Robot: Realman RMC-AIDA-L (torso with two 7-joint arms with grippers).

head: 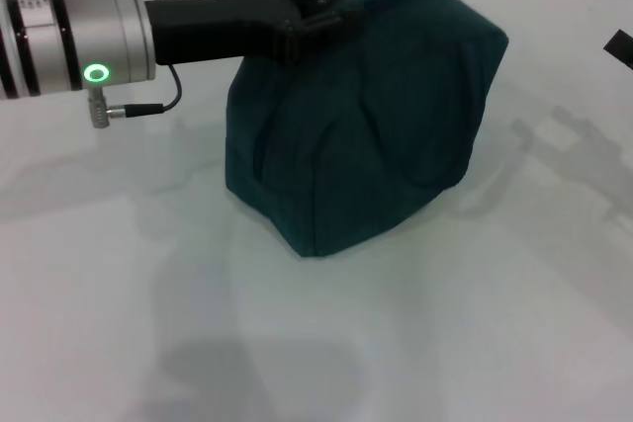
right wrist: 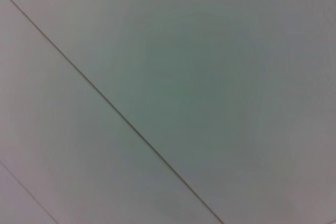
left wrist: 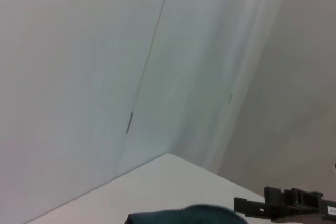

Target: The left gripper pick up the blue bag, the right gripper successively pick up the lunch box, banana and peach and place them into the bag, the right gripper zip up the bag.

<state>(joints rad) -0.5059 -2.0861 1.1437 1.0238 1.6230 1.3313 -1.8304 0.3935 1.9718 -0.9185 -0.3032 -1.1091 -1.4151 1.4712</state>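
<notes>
One hand at work: my left hand (head: 331,12) reaches in from the left to the blue bag's (head: 366,116) top at the table's (head: 297,343) far middle; it's clenched. Judging so, letting go comes next.

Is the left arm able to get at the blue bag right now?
Probably yes. The left gripper is already at the top of the blue bag, with nothing between them. Its fingers have hold of the fabric.
</notes>
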